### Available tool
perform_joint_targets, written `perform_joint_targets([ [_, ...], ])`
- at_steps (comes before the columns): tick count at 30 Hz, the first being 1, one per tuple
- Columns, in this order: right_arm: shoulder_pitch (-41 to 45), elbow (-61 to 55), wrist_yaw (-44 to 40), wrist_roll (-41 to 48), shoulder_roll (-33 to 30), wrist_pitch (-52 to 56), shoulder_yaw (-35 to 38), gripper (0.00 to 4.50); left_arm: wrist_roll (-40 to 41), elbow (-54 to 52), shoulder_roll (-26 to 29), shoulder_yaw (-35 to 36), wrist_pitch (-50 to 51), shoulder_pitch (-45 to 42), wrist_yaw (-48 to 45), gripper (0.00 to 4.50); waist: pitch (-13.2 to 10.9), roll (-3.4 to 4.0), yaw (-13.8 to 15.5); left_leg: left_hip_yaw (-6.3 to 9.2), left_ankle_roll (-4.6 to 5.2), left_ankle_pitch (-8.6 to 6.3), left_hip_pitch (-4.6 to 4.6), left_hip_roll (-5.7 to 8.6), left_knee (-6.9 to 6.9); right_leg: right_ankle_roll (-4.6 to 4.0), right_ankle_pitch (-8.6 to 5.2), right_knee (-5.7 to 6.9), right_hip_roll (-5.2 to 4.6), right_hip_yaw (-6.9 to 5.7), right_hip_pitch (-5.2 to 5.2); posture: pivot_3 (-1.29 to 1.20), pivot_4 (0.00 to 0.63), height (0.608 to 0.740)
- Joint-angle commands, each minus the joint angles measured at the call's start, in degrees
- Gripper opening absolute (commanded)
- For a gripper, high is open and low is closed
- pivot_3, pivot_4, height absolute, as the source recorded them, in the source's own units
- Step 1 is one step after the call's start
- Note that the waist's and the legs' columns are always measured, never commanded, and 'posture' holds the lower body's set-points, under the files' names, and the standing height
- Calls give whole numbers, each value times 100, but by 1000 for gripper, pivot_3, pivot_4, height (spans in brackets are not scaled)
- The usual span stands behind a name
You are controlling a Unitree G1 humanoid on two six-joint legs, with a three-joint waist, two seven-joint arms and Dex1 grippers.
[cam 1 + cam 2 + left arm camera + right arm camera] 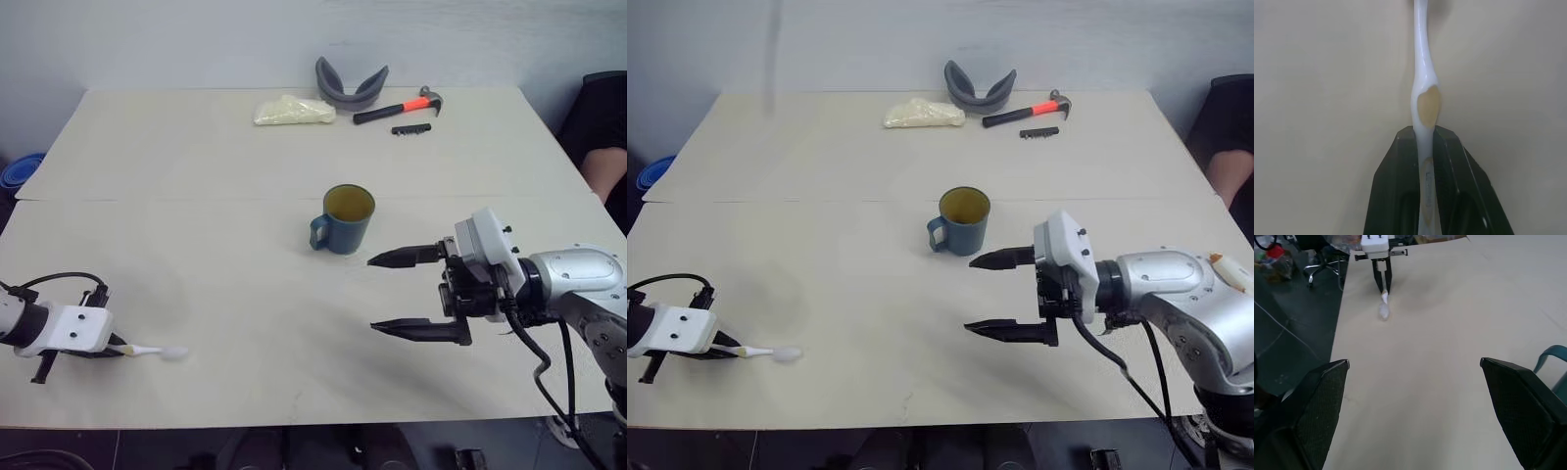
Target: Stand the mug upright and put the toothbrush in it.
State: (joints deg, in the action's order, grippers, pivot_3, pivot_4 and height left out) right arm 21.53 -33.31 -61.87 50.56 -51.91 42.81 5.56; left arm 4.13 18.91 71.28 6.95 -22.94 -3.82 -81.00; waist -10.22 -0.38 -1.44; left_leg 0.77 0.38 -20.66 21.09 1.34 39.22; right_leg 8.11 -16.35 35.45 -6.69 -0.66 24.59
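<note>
1. On the near left part of the pale surface [196, 166], the left gripper [110, 350] is clamped on the toothbrush [157, 350]. Its 2 black fingers [1400, 186] press the white handle from both sides in the left wrist view.
2. Toothbrush lies low along the surface, bristled head pointing toward the centre. Handle end is hidden between the fingers and behind the white gripper body. Whether the head touches the surface cannot be told.
3. A yellowish patch shows on the handle just past the fingertips; its nature is hard to make out.
4. Mug [345, 218] stands upright near the middle of the surface, opening up, yellowish inside visible, loop handle toward the robot's left. In the right wrist view just its handle and a sliver of its body show, cut off at the frame edge.
5. Right gripper [397, 292] hangs just beside the mug on the robot's right, pointing leftward, jaws wide apart with nothing between them. It is not touching the mug.
6. Mug and toothbrush are well apart.
7. Far edge of the surface: a pale yellow bag [292, 111], a grey curved object [350, 86], a hammer [397, 107] with an orange and black handle, and a small black item [410, 128] too small to identify.
8. A person's arm [603, 162] is partly cut off at the right edge.
</note>
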Motion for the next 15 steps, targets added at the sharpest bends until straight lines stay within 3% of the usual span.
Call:
perform_joint_targets([
  [1, 8, -136, 79, 146, -63, -40, 280, 4500, 189, -79, -32, 68, 221, 58, 49, 110, 0, 0, 0, 0, 0, 0, 0, 0, 0, 0, 0, 0, 0, 0, 0, 0, 150, 740],
  [7, -102, -58, 368, 228, -78, -17, 653, 4500, 1331, -1197, -452, 409, 2267, -292, 379, 110, 0, -1, 64, 7, 0, 0, 6, 0, 4, 0, 0, 0, -1, -2, 0, 0, 150, 740],
  [12, -169, 66, 751, 513, -90, 106, 1222, 4500, 3018, -2336, -1261, 610, 4817, -1600, 1460, 110, -3, -6, 166, 23, -4, -1, 20, 0, 31, 1, 1, 8, -1, -6, -2, 0, 150, 740],
  [15, -127, 125, 995, 696, -70, 202, 1412, 4500, 3445, -2497, -1881, 556, 5602, -2443, 2194, 110, 0, -9, 158, 23, -4, -1, 19, 3, 52, 3, 4, 20, 0, -4, -8, 0, 150, 740],
])
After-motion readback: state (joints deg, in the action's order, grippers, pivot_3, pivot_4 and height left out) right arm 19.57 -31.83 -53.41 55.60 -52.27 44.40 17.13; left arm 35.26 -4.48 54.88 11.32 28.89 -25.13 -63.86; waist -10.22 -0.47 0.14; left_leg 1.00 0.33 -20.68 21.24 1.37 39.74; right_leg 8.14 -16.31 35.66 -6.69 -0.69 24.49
